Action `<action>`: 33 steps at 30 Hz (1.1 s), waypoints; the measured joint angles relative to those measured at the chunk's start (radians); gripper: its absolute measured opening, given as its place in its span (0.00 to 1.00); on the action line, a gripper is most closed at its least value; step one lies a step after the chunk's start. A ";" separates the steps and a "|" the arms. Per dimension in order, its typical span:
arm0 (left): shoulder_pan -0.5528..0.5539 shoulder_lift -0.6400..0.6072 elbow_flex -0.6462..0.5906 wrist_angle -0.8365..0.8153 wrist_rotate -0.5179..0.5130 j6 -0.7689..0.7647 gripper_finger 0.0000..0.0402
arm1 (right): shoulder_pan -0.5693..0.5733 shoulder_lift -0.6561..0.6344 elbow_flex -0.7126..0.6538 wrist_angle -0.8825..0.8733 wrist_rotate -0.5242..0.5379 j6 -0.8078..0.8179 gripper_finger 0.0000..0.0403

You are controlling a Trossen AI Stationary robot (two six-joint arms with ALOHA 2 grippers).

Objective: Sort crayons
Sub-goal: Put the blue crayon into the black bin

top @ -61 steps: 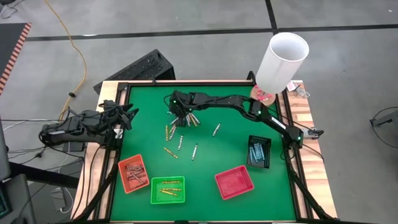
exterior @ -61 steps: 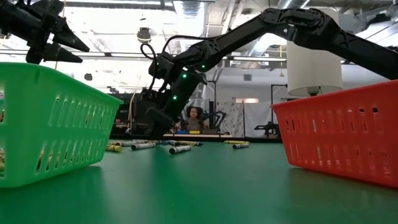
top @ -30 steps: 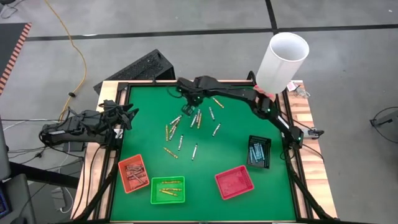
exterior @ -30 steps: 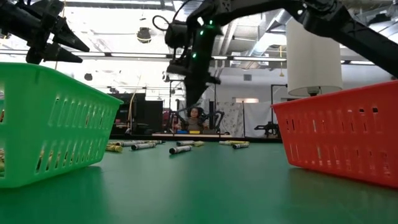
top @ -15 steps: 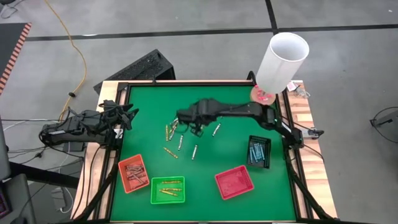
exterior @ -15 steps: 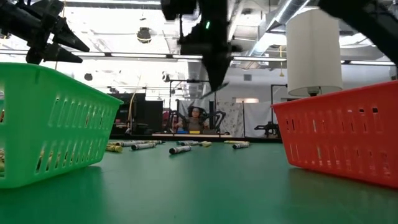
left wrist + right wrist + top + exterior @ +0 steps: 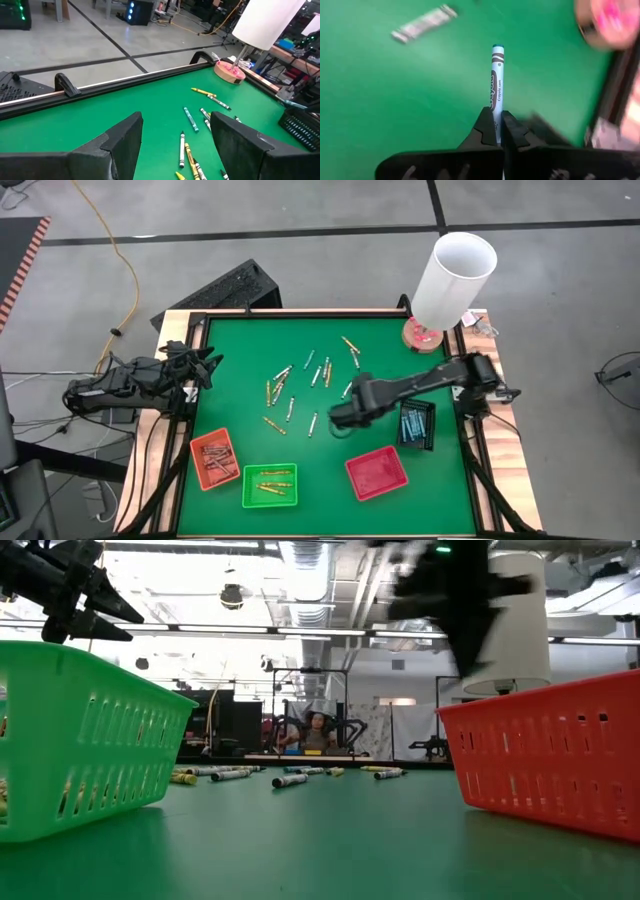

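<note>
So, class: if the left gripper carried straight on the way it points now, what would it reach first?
Probably the loose crayons scattered on the green mat. The left gripper, open, points across bare mat toward a light blue crayon and its neighbours; depth is hard to judge.

Loose crayons [image 7: 300, 385] are scattered mid-tabletop [image 7: 240, 350]; three trays [image 7: 270, 485] are ranged along the near edge, a fourth further up on the right — a lamp [image 7: 450, 280] at the far right corner.

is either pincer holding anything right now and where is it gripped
The right pincer pinches a light blue crayon near one end, most of it sticking out ahead. The left pincer holds nothing.
</note>
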 joint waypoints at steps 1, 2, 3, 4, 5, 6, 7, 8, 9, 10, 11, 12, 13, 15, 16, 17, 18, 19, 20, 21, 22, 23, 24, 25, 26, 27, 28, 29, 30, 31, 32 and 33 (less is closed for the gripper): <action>0.000 0.000 0.000 0.000 0.000 -0.001 0.56 | 0.012 -0.031 -0.052 -0.003 -0.018 0.054 0.00; 0.000 0.000 0.000 0.000 0.000 -0.004 0.56 | 0.027 -0.057 -0.095 -0.007 -0.038 0.108 0.00; 0.000 0.000 0.000 0.000 0.000 -0.005 0.56 | 0.039 -0.085 -0.139 -0.003 -0.058 0.157 0.00; 0.000 0.000 0.000 0.000 0.000 -0.006 0.56 | 0.054 -0.110 -0.181 -0.001 -0.079 0.204 0.00; 0.000 0.000 0.000 0.000 0.000 -0.006 0.56 | 0.070 -0.130 -0.217 -0.005 -0.099 0.250 0.00; 0.000 0.000 0.000 0.000 0.000 -0.007 0.56 | 0.085 -0.152 -0.252 -0.004 -0.120 0.294 0.00; 0.000 0.000 0.000 0.000 0.000 -0.007 0.56 | 0.102 -0.172 -0.282 -0.001 -0.139 0.339 0.00; 0.000 0.000 0.000 0.000 0.000 -0.007 0.56 | 0.118 -0.191 -0.310 -0.002 -0.160 0.380 0.00; 0.000 0.000 0.000 0.000 0.000 -0.007 0.56 | 0.133 -0.206 -0.335 -0.003 -0.180 0.417 0.00; 0.000 0.000 0.000 0.000 0.000 -0.007 0.56 | 0.148 -0.219 -0.356 -0.005 -0.203 0.449 0.00; 0.000 0.000 0.000 0.000 -0.001 -0.008 0.56 | 0.164 -0.228 -0.375 -0.001 -0.223 0.475 0.00; 0.000 0.000 0.000 0.000 -0.001 -0.009 0.56 | 0.179 -0.233 -0.392 0.000 -0.243 0.499 0.00; 0.000 0.000 0.000 0.000 -0.001 -0.012 0.56 | 0.194 -0.233 -0.403 0.001 -0.260 0.521 0.00; 0.000 0.000 0.000 0.000 -0.002 -0.013 0.56 | 0.219 -0.233 -0.414 0.012 -0.271 0.556 0.00; 0.000 0.000 0.000 0.000 -0.002 -0.015 0.56 | 0.230 -0.232 -0.418 0.020 -0.272 0.569 0.00; 0.000 0.000 0.000 0.000 -0.002 -0.015 0.56 | 0.239 -0.232 -0.425 0.038 -0.272 0.580 0.00; 0.000 0.000 0.000 0.000 -0.002 -0.015 0.56 | 0.246 -0.231 -0.432 0.059 -0.272 0.584 0.00; 0.000 0.000 0.000 0.000 -0.002 -0.015 0.56 | 0.251 -0.231 -0.443 0.087 -0.272 0.588 0.00; 0.000 0.000 0.000 0.000 -0.002 -0.016 0.56 | 0.256 -0.231 -0.455 0.111 -0.272 0.591 0.00; 0.000 0.000 0.000 0.000 -0.002 -0.017 0.56 | 0.259 -0.230 -0.470 0.131 -0.272 0.591 0.00; 0.000 0.000 0.000 0.000 -0.002 -0.017 0.56 | 0.259 -0.230 -0.484 0.147 -0.272 0.591 0.00; 0.000 0.000 0.000 0.000 -0.003 -0.017 0.56 | 0.258 -0.230 -0.498 0.165 -0.272 0.591 0.00; 0.000 0.000 0.000 -0.001 -0.003 -0.017 0.56 | 0.257 -0.230 -0.515 0.184 -0.272 0.591 0.00; 0.000 0.000 0.000 -0.001 -0.003 -0.018 0.56 | 0.254 -0.230 -0.531 0.201 -0.272 0.591 0.00; 0.000 0.000 0.000 -0.001 -0.003 -0.018 0.56 | 0.250 -0.230 -0.545 0.212 -0.272 0.591 0.00; 0.000 0.000 0.000 -0.001 -0.003 -0.018 0.56 | 0.247 -0.230 -0.557 0.221 -0.272 0.591 0.00; 0.000 0.000 0.000 -0.001 -0.003 -0.018 0.56 | 0.243 -0.230 -0.568 0.234 -0.272 0.591 0.00; 0.000 0.000 0.000 -0.001 -0.003 -0.019 0.56 | 0.238 -0.230 -0.579 0.251 -0.272 0.588 0.00; 0.000 0.000 0.000 -0.001 -0.003 -0.019 0.56 | 0.235 -0.230 -0.589 0.270 -0.272 0.583 0.00; 0.000 0.000 0.000 -0.001 -0.003 -0.019 0.56 | 0.231 -0.230 -0.599 0.291 -0.272 0.582 0.00; 0.000 0.000 0.000 -0.001 -0.003 -0.019 0.56 | 0.230 -0.230 -0.608 0.308 -0.272 0.582 0.00; 0.000 0.000 0.000 -0.002 -0.003 -0.019 0.56 | 0.230 -0.230 -0.616 0.323 -0.272 0.582 0.00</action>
